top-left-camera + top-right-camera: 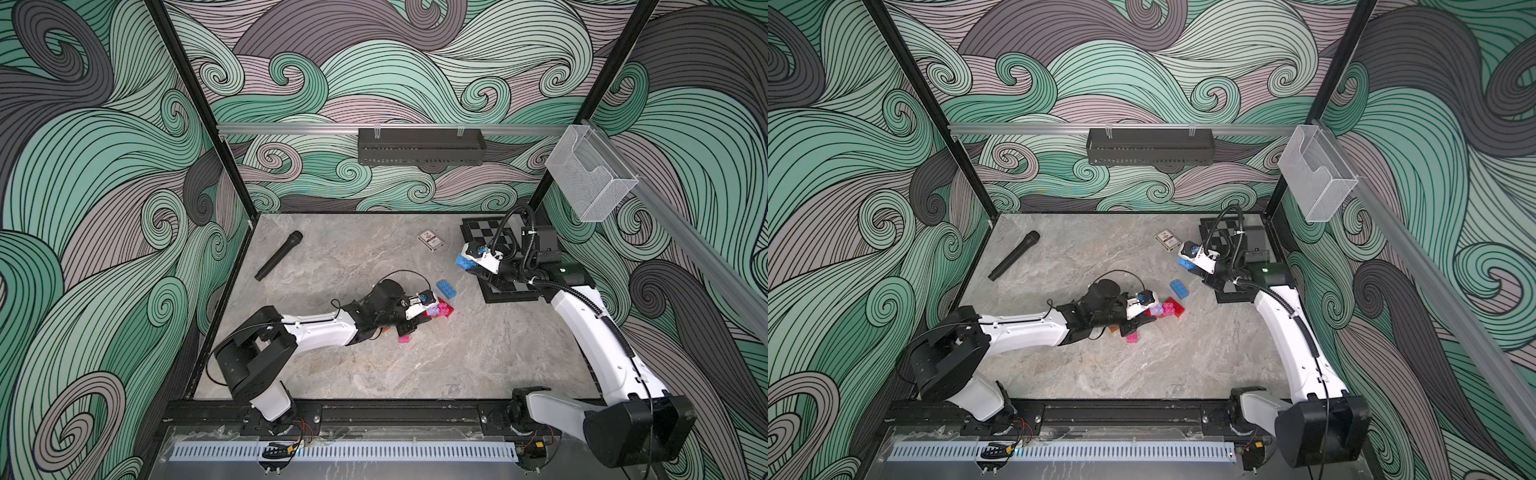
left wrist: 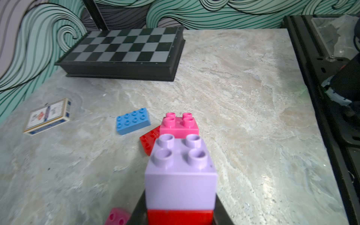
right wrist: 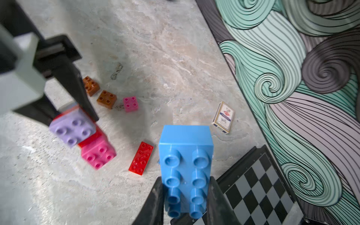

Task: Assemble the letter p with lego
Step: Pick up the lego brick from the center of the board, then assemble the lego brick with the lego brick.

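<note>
My left gripper (image 2: 180,204) is shut on a lilac square lego brick (image 2: 180,171) stacked on a red one (image 2: 180,217), with a jaw on each side. A pink brick (image 2: 179,124) sits beside the lilac one on the same red brick (image 2: 149,141); another red brick lies apart on the table. A blue oblong brick (image 1: 446,288) lies on the table nearby. My right gripper (image 3: 185,194) is shut on another blue oblong brick (image 3: 186,167), held up over the chessboard's near edge. A small pink brick (image 3: 130,104) and two orange bricks (image 3: 106,99) lie under and on the near side of the left gripper (image 1: 428,309).
A black chessboard (image 1: 494,237) lies at the back right under the right arm. A boxed card deck (image 1: 430,240) sits left of it. A black microphone (image 1: 279,255) lies at the back left. A black basket (image 1: 420,145) and a clear holder (image 1: 590,174) hang on the rails.
</note>
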Motion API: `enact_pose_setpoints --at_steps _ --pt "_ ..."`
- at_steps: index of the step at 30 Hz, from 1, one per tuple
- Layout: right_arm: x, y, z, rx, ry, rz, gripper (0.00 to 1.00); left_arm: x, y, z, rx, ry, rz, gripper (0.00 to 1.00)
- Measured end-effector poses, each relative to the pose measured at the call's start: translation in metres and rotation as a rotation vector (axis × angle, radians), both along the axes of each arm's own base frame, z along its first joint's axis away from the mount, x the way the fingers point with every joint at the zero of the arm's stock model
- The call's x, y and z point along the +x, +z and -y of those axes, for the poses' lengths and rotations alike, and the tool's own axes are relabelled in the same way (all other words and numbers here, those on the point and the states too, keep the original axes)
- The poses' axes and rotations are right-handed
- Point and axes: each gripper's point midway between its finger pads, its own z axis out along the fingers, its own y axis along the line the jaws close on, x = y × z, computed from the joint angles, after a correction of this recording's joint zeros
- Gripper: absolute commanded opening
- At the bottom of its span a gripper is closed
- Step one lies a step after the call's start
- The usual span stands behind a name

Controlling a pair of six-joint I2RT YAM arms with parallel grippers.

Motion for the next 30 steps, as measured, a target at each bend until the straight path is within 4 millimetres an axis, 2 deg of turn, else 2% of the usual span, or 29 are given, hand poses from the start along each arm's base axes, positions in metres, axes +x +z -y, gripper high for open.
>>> enact_pose_setpoints --at_steps 7,11,15,19,30 --pt "-0.032 -0.034 -0.04 -0.041 0.235 -0.121 0.01 0.003 -0.015 -0.031 0.025 0.08 -0.059 0.0" --pt "-0.047 -0.058 -0.064 -0.077 0.356 -0.193 0.01 0.003 -0.012 -0.039 0.026 0.1 -0.076 0.0" --pt "-0.052 -0.077 -0.075 -0.098 0.41 -0.25 0.0 0.0 -0.009 -0.042 0.026 0.098 -0.088 0.0" --pt "-0.054 -0.084 -0.081 -0.102 0.441 -0.269 0.0 -0.007 -0.015 -0.043 0.043 0.072 -0.122 0.0" --pt "-0.061 -0.085 -0.088 -0.075 0.483 -0.282 0.0 -0.019 -0.019 -0.041 0.045 0.021 -0.165 0.0"
